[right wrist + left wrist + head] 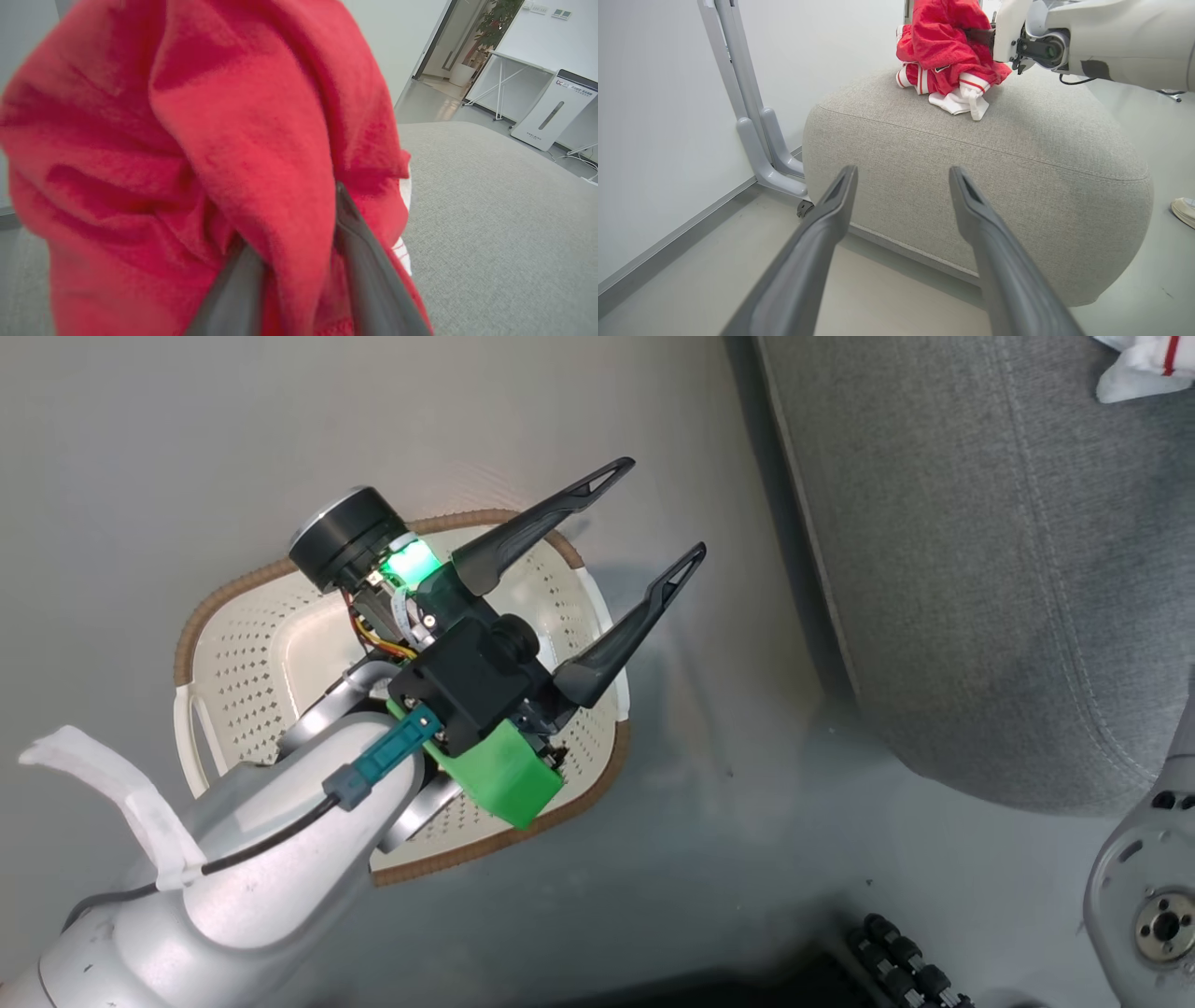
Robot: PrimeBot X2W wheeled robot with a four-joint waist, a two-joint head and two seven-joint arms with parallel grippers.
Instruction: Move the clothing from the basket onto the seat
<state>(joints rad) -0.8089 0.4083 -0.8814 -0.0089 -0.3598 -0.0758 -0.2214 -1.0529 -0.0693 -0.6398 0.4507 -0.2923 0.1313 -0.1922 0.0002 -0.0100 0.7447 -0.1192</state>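
Set-down in hand: the clothing (pixel 943 46) sits upper centre on the seat (pixel 971 186), a fold between the fingers of the right gripper (pixel 289 219); pinched or loose, I cannot tell. Next, it should release fully and lift clear. The left gripper (pixel 663 506) gapes empty above the basket (pixel 243 663).

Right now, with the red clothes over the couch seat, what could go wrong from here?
Red clothing is caught between the right end effector's fingers; pulling away could snag it and drag it off the seat. The left end effector and its arm cover part of the basket, so anything left underneath might be missed.
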